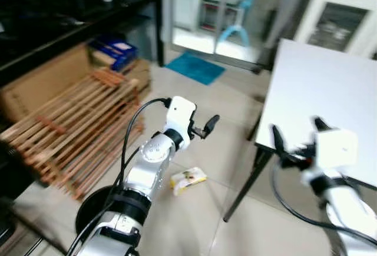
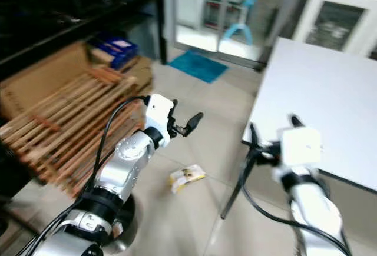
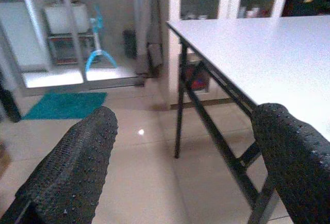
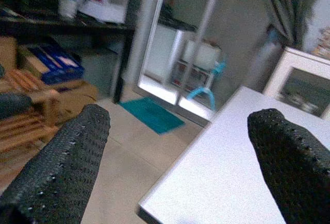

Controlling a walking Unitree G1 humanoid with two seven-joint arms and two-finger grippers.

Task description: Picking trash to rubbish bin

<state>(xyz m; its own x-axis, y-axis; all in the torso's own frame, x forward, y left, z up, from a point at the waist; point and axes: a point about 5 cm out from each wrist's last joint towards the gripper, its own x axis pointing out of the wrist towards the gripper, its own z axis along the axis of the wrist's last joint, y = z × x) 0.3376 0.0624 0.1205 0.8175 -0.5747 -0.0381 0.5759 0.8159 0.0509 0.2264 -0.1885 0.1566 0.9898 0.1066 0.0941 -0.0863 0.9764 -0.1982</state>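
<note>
Small yellow-and-white crumpled snack wrapper [image 1: 188, 180] lies on the beige tile floor [image 1: 194, 100], below and slightly to the robot's right of the left tool [image 1: 207, 125], well apart from it in height. Left tool is raised at about the height of the worktop, fingers spread wide with nothing between them; wrist view confirms both black textured fingers [image 3: 69, 170] far apart, pointing out across the room rather than down. Right tool [image 1: 294, 138] hangs by the edge of the white rectangular worktop [image 1: 330, 91], fingers also splayed wide and empty, wrapper down and to its left. Left arm looks nearer to the wrapper, sitting almost over it; right arm is further off with the black worktop leg [image 1: 247, 179] between it and the wrapper. Wrapper's long axis runs roughly left-right, slightly angled. Round black bin [image 1: 94, 209] sits on the floor under the left arm's elbow, left of the wrapper, partly hidden by the arm. Likely needs a bend down and the left tool tilted floorward before any grasp. Wooden slatted pallet [image 1: 76, 126] leans further left.
</note>
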